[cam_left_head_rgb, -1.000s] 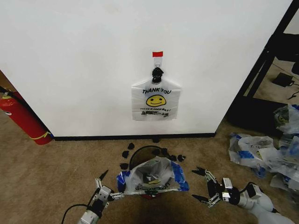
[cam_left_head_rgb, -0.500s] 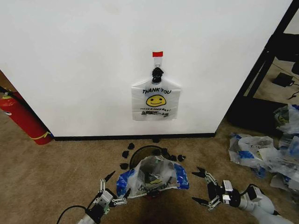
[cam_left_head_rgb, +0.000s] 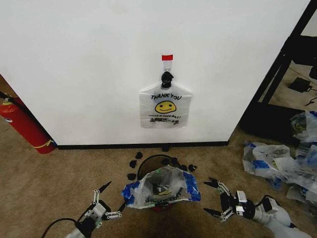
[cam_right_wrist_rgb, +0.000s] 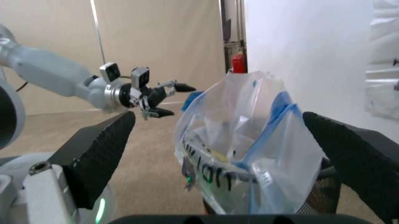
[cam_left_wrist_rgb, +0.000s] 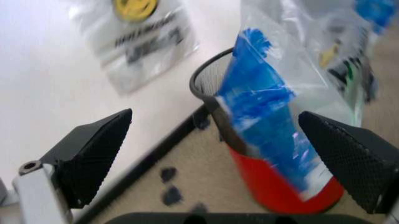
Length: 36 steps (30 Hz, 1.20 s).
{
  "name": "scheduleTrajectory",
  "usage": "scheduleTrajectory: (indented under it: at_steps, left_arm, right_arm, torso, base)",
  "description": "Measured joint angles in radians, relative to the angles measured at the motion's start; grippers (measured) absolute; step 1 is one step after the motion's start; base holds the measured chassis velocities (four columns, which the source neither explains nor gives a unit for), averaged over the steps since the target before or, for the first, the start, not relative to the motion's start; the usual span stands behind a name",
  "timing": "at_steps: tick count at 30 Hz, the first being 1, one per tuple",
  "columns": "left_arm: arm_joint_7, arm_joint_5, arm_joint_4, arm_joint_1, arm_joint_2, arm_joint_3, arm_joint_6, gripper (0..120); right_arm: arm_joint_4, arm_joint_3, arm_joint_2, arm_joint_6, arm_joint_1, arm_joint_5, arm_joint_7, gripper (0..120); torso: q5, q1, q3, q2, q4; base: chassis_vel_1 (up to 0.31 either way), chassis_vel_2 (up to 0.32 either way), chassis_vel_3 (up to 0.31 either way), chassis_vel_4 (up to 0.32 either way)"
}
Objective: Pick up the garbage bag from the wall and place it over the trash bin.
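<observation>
Bag (cam_left_head_rgb: 161, 187) sits draped over bin (cam_left_head_rgb: 148, 166), between both claws, touching neither. Left claw (cam_left_head_rgb: 101, 207) spread open, empty, just beside bag's blue handle. Right claw (cam_left_head_rgb: 216, 198) spread open, empty, near opposite side. Risk: loose film only partly over rim, could slip off or collapse inward.

Mostly hidden beside the left gripper (cam_left_head_rgb: 107, 200): small round dark trash bin (cam_left_head_rgb: 148, 164), draped by translucent white plastic garbage bag (cam_left_head_rgb: 161, 186).

Tan carpet floor (cam_left_head_rgb: 59, 178) meets a white wall. On it stand the trash bin (cam_left_head_rgb: 159, 174), small black scraps (cam_left_head_rgb: 133, 164) around it, a red fire extinguisher (cam_left_head_rgb: 22, 125), and a cluster of bags (cam_left_head_rgb: 282, 163).
</observation>
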Motion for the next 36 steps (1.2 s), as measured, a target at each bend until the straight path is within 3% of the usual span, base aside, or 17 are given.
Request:
scheduleTrajectory:
  at_steps: [5, 9, 11, 12, 14, 15, 18, 20, 21, 22, 25, 27, 28, 29, 30, 32, 36]
  left_arm:
    - [0.239, 0.025, 0.004, -0.049, 0.075, -0.143, -0.065, 100]
    - [0.208, -0.065, -0.05, -0.078, 0.114, -0.137, 0.012, 100]
    - [-0.004, -0.202, -0.169, -0.114, 0.137, -0.066, 0.189, 100]
    - [-0.058, -0.264, -0.206, -0.13, 0.137, -0.046, 0.257, 100]
    - [-0.149, -0.427, -0.271, -0.202, 0.145, 0.021, 0.457, 100]
    - [-0.149, -0.427, -0.271, -0.202, 0.145, 0.021, 0.457, 100]
    - [-0.243, -0.583, -0.282, -0.393, 0.185, 0.211, 0.736, 100]
    - [-0.286, -0.647, -0.256, -0.521, 0.197, 0.323, 0.877, 100]
    - [-0.31, -0.676, -0.231, -0.595, 0.196, 0.387, 0.933, 100]
    - [-0.31, -0.676, -0.231, -0.595, 0.196, 0.387, 0.933, 100]
    - [-0.363, -0.694, -0.119, -0.784, 0.169, 0.569, 1.04, 100]
    - [-0.388, -0.688, -0.07, -0.849, 0.149, 0.631, 1.097, 100]
    - [-0.413, -0.685, -0.044, -0.893, 0.132, 0.669, 1.177, 100]
    - [-0.413, -0.685, -0.044, -0.893, 0.132, 0.669, 1.177, 100]
    - [-0.433, -0.684, -0.035, -0.918, 0.123, 0.688, 1.251, 100]
    - [-0.451, -0.683, -0.032, -0.947, 0.114, 0.708, 1.347, 100]
    - [-0.472, -0.681, -0.013, -1.008, 0.11, 0.753, 1.444, 100]
  right_arm:
    - [0.007, 0.001, -0.001, 0.001, 0.006, 0.023, 0.0, 100]
    - [0.049, -0.002, 0.007, 0.039, 0.004, 0.068, 0.05, 100]
    - [0.149, -0.04, 0.015, 0.119, 0.001, 0.11, 0.269, 100]
    - [0.182, -0.057, 0.015, 0.131, 0.009, 0.113, 0.341, 100]
    - [0.256, -0.081, 0.012, 0.139, 0.025, 0.109, 0.486, 100]
    - [0.256, -0.081, 0.012, 0.139, 0.025, 0.109, 0.486, 100]
    - [0.341, -0.076, -0.008, 0.143, 0.018, 0.081, 0.642, 100]
    - [0.367, -0.059, -0.018, 0.143, 0.01, 0.065, 0.696, 100]
    - [0.373, -0.048, -0.021, 0.143, 0.006, 0.057, 0.711, 100]
    - [0.373, -0.048, -0.021, 0.143, 0.006, 0.057, 0.711, 100]
    - [0.393, -0.017, -0.023, 0.159, -0.007, 0.03, 0.765, 100]
    - [0.406, -0.01, -0.017, 0.185, -0.011, 0.003, 0.835, 100]
    - [0.42, -0.009, -0.006, 0.217, -0.012, -0.052, 0.947, 100]
    - [0.42, -0.009, -0.006, 0.217, -0.012, -0.052, 0.947, 100]
    - [0.435, -0.009, 0.008, 0.239, -0.013, -0.135, 1.086, 100]
    - [0.453, -0.008, 0.025, 0.25, -0.014, -0.238, 1.245, 100]
    - [0.49, -0.008, 0.062, 0.247, -0.016, -0.357, 1.445, 100]
  torso:
    - [0.0002, 0.0, 0.0, 0.0, -0.0001]
    - [-0.0001, 0.0, 0.0, 0.0, -0.0001]
    - [0.0008, 0.0, 0.0, 0.0, -0.0011]
    - [0.0005, 0.0, 0.0, 0.0, -0.0008]
    - [0.0008, 0.0, 0.0, 0.0, 0.0015]
    - [0.0008, 0.0, 0.0, 0.0, 0.0015]
    - [-0.0015, 0.0, 0.0, 0.0, -0.0005]
    - [0.0013, 0.0, 0.0, 0.0, -0.0008]
    - [0.0006, 0.0, 0.0, 0.0, -0.0009]
    - [0.0006, 0.0, 0.0, 0.0, -0.0009]
    - [0.0003, 0.0, 0.0, 0.0, -0.0007]
    - [-0.0005, 0.0, 0.0, 0.0, -0.0007]
    - [0.0001, 0.0, 0.0, 0.0, -0.0006]
    - [0.0001, 0.0, 0.0, 0.0, -0.0006]
    - [0.0008, 0.0, 0.0, 0.0, -0.0002]
    - [0.0, 0.0, 0.0, 0.0, 0.0002]
    - [0.0003, 0.0, 0.0, 0.0, 0.0001]
  base:
    - [0.0, 0.0, 0.0, 0.0]
    - [0.0, 0.0, 0.0, 0.0]
    - [0.0, 0.0, 0.0, 0.0]
    - [0.0, 0.0, 0.0, 0.0]
    - [0.0, 0.0, 0.0, 0.0]
    - [0.0, 0.0, 0.0, 0.0]
    - [0.0, 0.0, 0.0, 0.0]
    - [0.0, 0.0, 0.0, 0.0]
    - [0.0, 0.0, 0.0, 0.0]
    - [0.0, 0.0, 0.0, 0.0]
    - [0.0, 0.0, 0.0, 0.0]
    - [0.0, 0.0, 0.0, 0.0]
    - [0.0, 0.0, 0.0, 0.0]
    - [0.0, 0.0, 0.0, 0.0]
    - [0.0, 0.0, 0.0, 0.0]
    - [0.0, 0.0, 0.0, 0.0]
    - [0.0, 0.0, 0.0, 0.0]
